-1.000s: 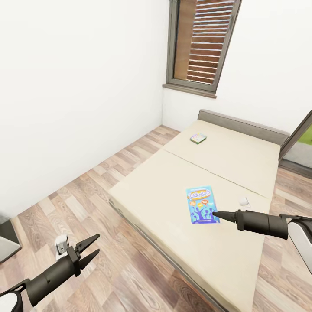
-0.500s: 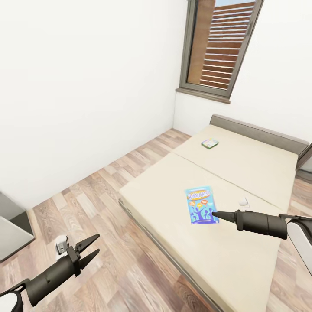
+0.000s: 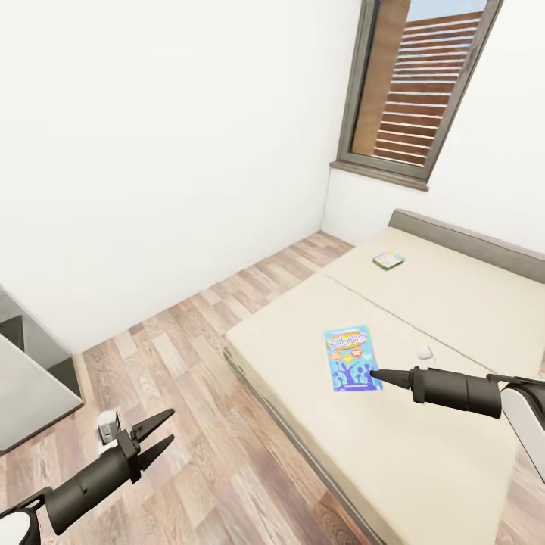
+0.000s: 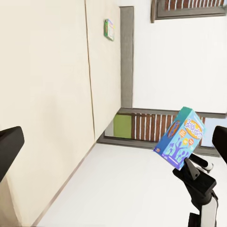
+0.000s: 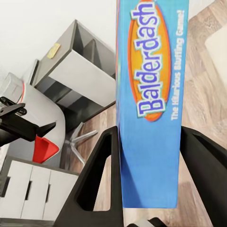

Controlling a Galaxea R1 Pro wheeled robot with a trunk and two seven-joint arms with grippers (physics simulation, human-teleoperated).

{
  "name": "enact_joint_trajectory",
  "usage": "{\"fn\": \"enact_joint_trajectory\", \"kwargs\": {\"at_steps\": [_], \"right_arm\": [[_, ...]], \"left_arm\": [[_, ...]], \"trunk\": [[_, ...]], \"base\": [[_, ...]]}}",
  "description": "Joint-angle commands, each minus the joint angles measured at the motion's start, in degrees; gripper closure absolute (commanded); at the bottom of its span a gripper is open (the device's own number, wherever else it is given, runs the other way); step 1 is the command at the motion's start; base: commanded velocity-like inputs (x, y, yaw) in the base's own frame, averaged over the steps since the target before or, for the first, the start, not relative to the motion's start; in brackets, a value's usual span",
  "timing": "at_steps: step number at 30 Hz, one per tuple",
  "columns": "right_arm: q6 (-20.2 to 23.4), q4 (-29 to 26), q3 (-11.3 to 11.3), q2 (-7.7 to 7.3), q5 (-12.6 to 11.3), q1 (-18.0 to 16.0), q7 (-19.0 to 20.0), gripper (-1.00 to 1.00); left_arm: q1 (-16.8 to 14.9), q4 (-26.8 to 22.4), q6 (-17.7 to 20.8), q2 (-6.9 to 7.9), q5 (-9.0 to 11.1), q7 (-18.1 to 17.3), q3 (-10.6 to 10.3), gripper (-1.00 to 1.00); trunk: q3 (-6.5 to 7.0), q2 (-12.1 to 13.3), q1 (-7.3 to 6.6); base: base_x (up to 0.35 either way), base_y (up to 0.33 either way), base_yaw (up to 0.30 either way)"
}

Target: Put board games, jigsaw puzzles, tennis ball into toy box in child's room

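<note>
Head view: R gripper (image 3: 376,373) clamps blue game (image 3: 351,359) over bed (image 3: 424,424); L gripper (image 3: 155,434) spread wide, holding nothing.

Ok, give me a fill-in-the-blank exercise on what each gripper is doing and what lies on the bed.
1. The right gripper is shut on the ____ board game.
2. The left gripper is ____ and holds nothing.
3. A second, green-edged game box lies on the ____, near the headboard.

Missing words: blue; open; bed

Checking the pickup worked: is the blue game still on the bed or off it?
Off it. The right tool grips the blue game, which hangs clear of the bed.
</note>
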Motion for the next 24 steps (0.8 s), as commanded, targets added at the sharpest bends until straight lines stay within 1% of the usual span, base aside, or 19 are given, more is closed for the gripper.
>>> {"fn": "enact_joint_trajectory", "kwargs": {"at_steps": [1, 24], "right_arm": [[0.3, 0.0, 0.0, 0.0, -0.1, 0.0, 0.4, 1.0], [0.3, 0.0, 0.2, 0.18, -0.1, 0.0, 0.3, 1.0]], "left_arm": [[0.0, 0.0, 0.2, 0.0, 0.0, -0.1, 0.1, -1.0], [-0.1, 0.0, 0.2, 0.0, 0.0, 0.1, 0.0, -1.0]], "trunk": [[0.0, -0.1, 0.03], [1.86, -0.1, 0.03]], "base": [[0.0, 0.0, 0.192], [0.0, 0.0, 0.192]]}}
